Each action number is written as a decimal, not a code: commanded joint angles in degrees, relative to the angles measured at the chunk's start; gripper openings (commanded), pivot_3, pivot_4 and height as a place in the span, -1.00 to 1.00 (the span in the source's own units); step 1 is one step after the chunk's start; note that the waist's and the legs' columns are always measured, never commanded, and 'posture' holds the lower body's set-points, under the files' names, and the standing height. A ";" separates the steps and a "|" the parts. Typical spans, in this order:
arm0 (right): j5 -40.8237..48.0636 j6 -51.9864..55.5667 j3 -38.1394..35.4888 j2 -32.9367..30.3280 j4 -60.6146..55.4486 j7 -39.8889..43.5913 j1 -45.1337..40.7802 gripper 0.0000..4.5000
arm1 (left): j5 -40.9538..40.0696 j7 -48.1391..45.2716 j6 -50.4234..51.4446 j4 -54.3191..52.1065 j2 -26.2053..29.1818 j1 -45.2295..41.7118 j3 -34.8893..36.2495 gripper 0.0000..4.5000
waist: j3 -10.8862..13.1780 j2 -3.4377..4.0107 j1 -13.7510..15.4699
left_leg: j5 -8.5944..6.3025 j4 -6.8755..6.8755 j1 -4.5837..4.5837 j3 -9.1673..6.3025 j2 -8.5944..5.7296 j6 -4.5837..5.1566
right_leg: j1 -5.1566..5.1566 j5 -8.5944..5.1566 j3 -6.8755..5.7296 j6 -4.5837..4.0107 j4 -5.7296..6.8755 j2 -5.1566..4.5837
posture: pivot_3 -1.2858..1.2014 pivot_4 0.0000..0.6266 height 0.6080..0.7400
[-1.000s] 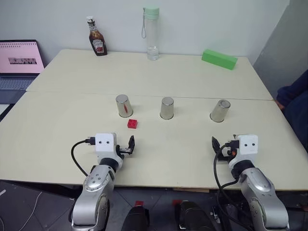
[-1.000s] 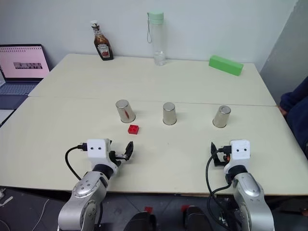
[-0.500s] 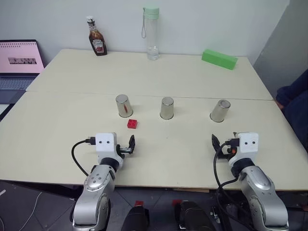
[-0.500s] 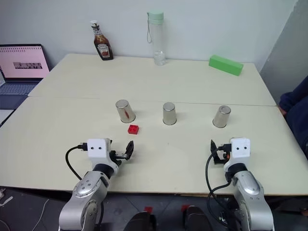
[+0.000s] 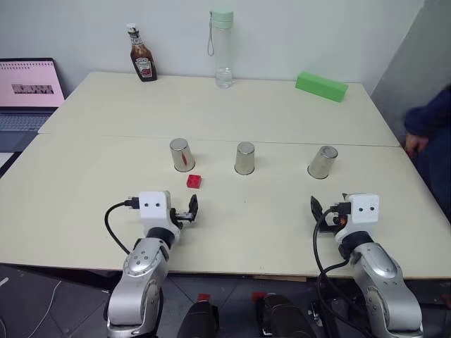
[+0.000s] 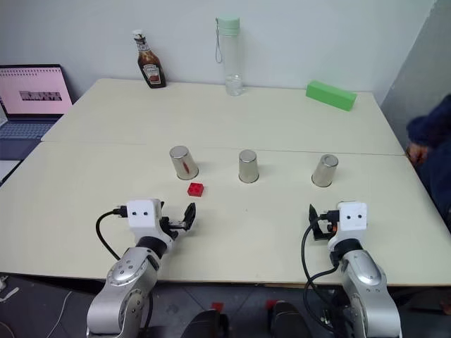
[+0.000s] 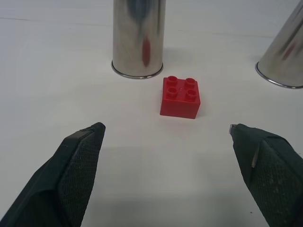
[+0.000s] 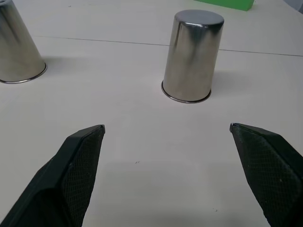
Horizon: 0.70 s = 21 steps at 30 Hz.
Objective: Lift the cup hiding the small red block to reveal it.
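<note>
small red block (image 5: 194, 182) uncovered, three cups (image 5: 244, 158) behind

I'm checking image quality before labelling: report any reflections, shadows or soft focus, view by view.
Left wrist view: the shiny silver steel cup mirrors a red streak from the small red plastic block; the black tool fingers look soft up close. Right wrist view: another shiny steel cup casts a faint shadow on the cream table. Left eye view: lighting is even; the laptop screen glows pink.

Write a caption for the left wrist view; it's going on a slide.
Open left gripper facing a small red block lying uncovered on the table before an upside-down steel cup.
</note>
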 commanded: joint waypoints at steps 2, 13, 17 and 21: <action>0.35 -1.71 -1.26 -0.18 -2.18 -0.22 -0.18 1.00 | 0.01 -0.09 -0.75 -1.32 -0.02 -0.62 -0.25 1.00 | 0.00 0.00 0.00 | 0.00 0.00 0.00 -0.01 0.00 0.00 | 0.00 0.00 0.00 0.00 0.00 0.00 | 0.03 -0.52 1.00; 0.45 -1.66 -1.27 -0.33 -2.08 -0.19 -0.20 1.00 | 0.06 -0.02 -0.52 -1.66 -0.02 -0.53 -0.47 1.00 | 0.00 0.00 0.00 | 0.00 0.00 0.00 -0.01 0.00 0.00 | 0.00 0.00 -0.01 0.00 0.00 0.00 | 0.03 -0.52 1.00; 0.41 -1.76 -1.19 -0.34 -1.86 -0.14 -0.33 1.00 | 0.05 0.00 -0.57 -1.55 0.05 -0.57 -0.38 1.00 | 0.00 0.00 0.00 | 0.00 0.00 0.00 -0.01 0.00 0.00 | 0.00 0.00 -0.01 0.01 0.00 0.00 | 0.03 -0.52 1.00; 0.43 -1.97 -1.31 -0.34 -1.71 -0.13 -0.33 1.00 | 0.12 0.17 -0.58 -1.65 0.06 -0.54 -0.20 1.00 | 0.00 0.00 0.00 | 0.00 0.00 0.00 -0.01 0.00 0.00 | 0.01 0.01 0.00 0.01 0.00 0.00 | 0.03 -0.52 1.00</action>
